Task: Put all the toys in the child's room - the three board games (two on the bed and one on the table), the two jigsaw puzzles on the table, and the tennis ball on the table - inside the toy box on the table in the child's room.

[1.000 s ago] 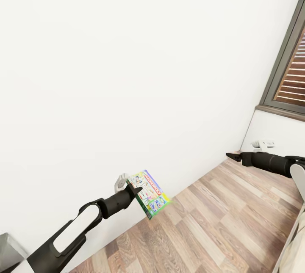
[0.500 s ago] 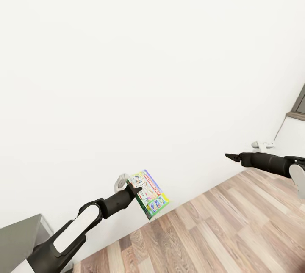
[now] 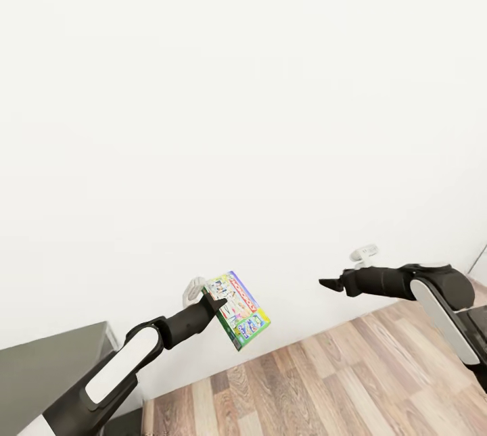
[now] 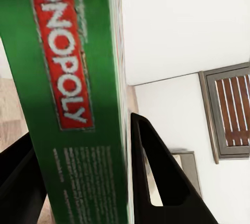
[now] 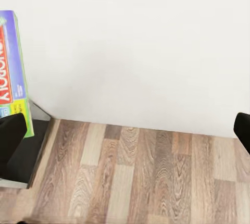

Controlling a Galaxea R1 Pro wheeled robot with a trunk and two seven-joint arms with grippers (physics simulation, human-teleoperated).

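From my head view, the left tool [image 3: 215, 303] covers one edge of the green, colourfully printed board game box [image 3: 238, 309], and its small print is too fine to read. My left wrist view crops the box [image 4: 73, 99], cutting the red title's first letter. The dark grey surface [image 3: 47, 375] runs off the frame. In my right wrist view both black fingertips [image 5: 10, 140] are clipped by the edges.

Bare wall [image 3: 243, 84] ahead; grey cabinet [image 3: 47, 372] beside left arm.
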